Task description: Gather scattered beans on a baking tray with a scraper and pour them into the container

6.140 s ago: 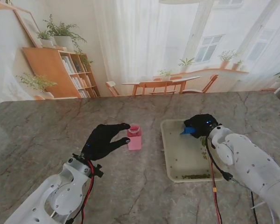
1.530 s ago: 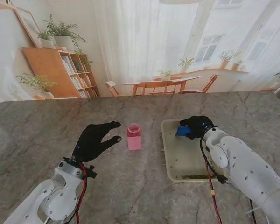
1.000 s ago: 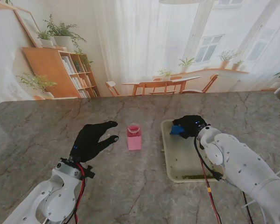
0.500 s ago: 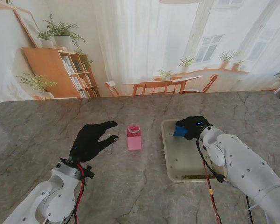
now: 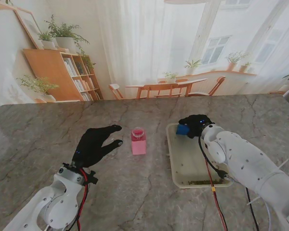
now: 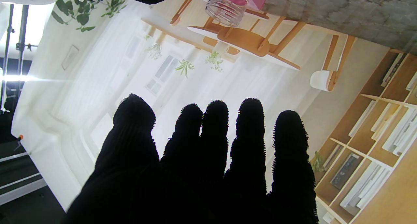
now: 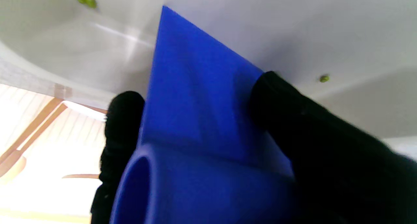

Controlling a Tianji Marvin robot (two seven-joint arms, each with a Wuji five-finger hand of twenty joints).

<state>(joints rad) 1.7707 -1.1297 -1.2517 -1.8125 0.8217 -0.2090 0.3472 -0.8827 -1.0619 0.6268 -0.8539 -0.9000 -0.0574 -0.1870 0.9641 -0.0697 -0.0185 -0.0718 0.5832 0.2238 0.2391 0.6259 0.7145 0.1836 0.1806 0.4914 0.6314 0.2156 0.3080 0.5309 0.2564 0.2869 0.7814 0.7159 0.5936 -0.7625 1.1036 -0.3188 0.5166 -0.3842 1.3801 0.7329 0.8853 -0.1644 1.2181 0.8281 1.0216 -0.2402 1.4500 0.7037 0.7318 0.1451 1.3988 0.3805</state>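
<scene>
Looking at the tray first, you see the blue scraper (image 5: 183, 129) at the far left corner of the cream baking tray (image 5: 175, 161), pinched in your right robot hand (image 5: 195, 126). From the right wrist camera, the scraper's flat blade (image 7: 195, 87) is clamped between black fingers (image 7: 286, 119) on both sides, its edge pointing toward the tray floor, where a couple of stray green beans (image 7: 324, 78) lie apart from one another. Most of the beans (image 5: 202, 182) sit in a thin row along the tray edge nearest to you, well apart from the scraper.

Left of the tray stands the pink container (image 5: 138, 141), upright on the marble table (image 5: 135, 192), near the tray but not touching it. The left wrist camera shows a clear ribbed rim at its mouth (image 6: 228, 6).

Your left robot hand (image 5: 96, 144) hovers left of the container, holding nothing, fingers stretched out and slightly spread, fingertips (image 6: 249, 110) aimed toward the container without touching it. Both white arms rise from the near corners of the stand's view
</scene>
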